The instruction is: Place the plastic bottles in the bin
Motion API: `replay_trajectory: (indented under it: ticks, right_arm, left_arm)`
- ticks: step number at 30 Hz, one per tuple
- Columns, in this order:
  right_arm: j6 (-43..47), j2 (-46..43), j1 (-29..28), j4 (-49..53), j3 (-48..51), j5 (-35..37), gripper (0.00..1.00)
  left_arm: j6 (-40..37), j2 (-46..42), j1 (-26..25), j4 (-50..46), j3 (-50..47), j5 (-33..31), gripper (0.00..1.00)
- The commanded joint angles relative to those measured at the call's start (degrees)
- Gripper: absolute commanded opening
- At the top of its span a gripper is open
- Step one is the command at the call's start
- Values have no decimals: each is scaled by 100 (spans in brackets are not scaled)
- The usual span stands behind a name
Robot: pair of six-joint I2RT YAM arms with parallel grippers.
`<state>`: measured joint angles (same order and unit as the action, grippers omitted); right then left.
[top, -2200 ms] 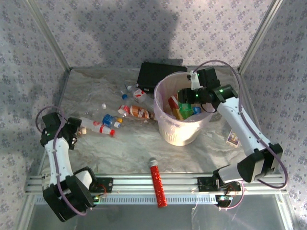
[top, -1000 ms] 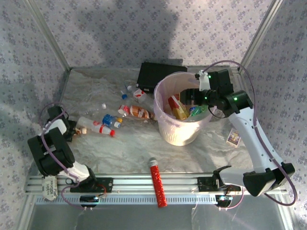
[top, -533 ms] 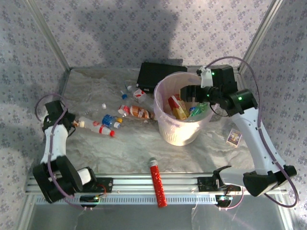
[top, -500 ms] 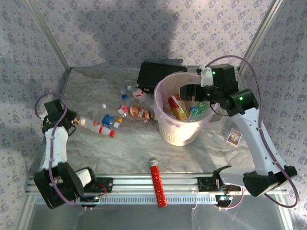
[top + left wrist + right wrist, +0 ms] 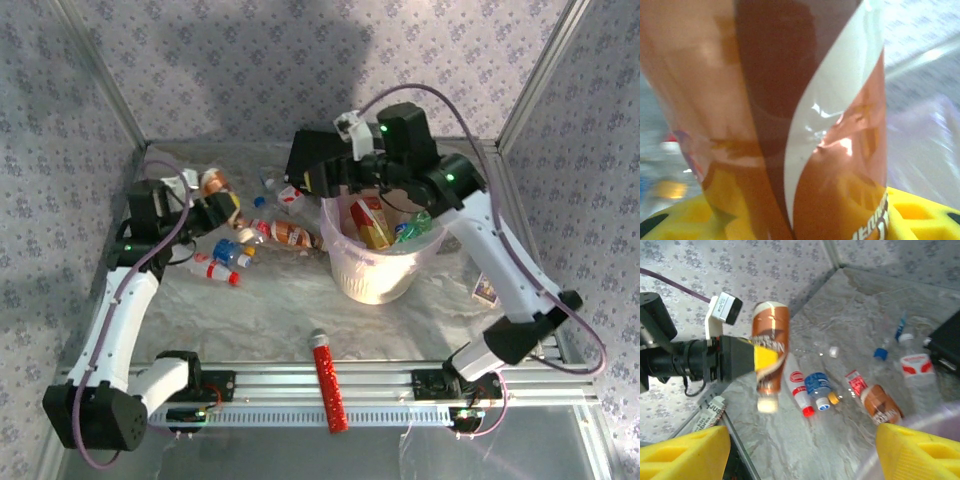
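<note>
— Left arm's come up off the table's left edge since half a second ago, and the right one has reached across past the bin.
— What's the left one got?
— One brown-labelled bottle (image 5: pixel 213 184). It's pinched between the yellow pads (image 5: pixel 920 210) of the left gripper (image 5: pixel 222 200) and lifted clear of the table (image 5: pixel 270 305), over its far-left part, white cap pointing down.
— And the other bottles?
— A red-and-yellow carton and a green bottle already sit in the bin (image 5: pixel 380 285), which stands right of the table's middle. Loose ones lie to its left: a second brown bottle (image 5: pixel 290 235) just beside its wall, a blue-labelled bottle (image 5: pixel 228 250), a red-capped bottle (image 5: pixel 215 270), and a couple of small ones nearer the far edge.
— The right gripper?
— Right gripper (image 5: pixel 801 452) hangs by the bin's far-left rim, jaws spread wide, nothing between them.
— Anything else?
— Black box (image 5: pixel 310 150) against the far edge, behind the bin. Red glitter tube (image 5: pixel 328 385) lying across the near edge. Small card (image 5: pixel 486 290) by the right edge.
</note>
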<state>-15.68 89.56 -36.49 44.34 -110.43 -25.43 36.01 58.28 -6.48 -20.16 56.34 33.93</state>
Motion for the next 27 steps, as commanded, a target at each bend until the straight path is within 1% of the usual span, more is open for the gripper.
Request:
replay_trajectory:
  ticks: [1,4,8,12,16,18,19,21,23,25,26,27]
  right_arm:
    - [-146,483,-135,-51,-523,-382,78]
    - [-303,825,-134,-189,-739,-779,79]
    - [-563,1151,-131,-364,-929,-1152,80]
    - [-726,1341,-132,-485,-971,-1449,80]
    - [-844,1507,-157,-535,-963,-1571,79]
    - [-883,1532,-160,-590,-932,-1644,76]
    - [-893,1525,-157,-627,-919,-1635,72]
    - [-901,1497,-131,-656,-918,-1593,61]
    - [-910,1462,-100,-681,-916,-1557,57]
    - [-901,1430,-56,-699,-913,-1560,51]
    - [-893,1411,-36,-718,-910,-1557,50]
    - [-880,1377,-13,-739,-901,-1553,49]
  left_arm:
    - [8,17,-393,876,231,962,17]
    - [1,107,-780,1227,272,1159,15]
    - [-236,316,-1209,1221,416,1298,15]
    - [-332,466,-1416,1272,519,1291,14]
    - [-342,542,-1543,1427,591,1276,12]
    - [-365,559,-1571,1410,633,1281,12]
    - [-366,560,-1590,1407,642,1282,12]
    - [-382,545,-1614,1380,647,1258,13]
    - [-405,495,-1641,1336,642,1151,19]
    - [-455,441,-1675,1288,630,1046,26]
    - [-478,422,-1689,1243,640,1006,32]
    - [-503,408,-1695,1183,657,962,45]
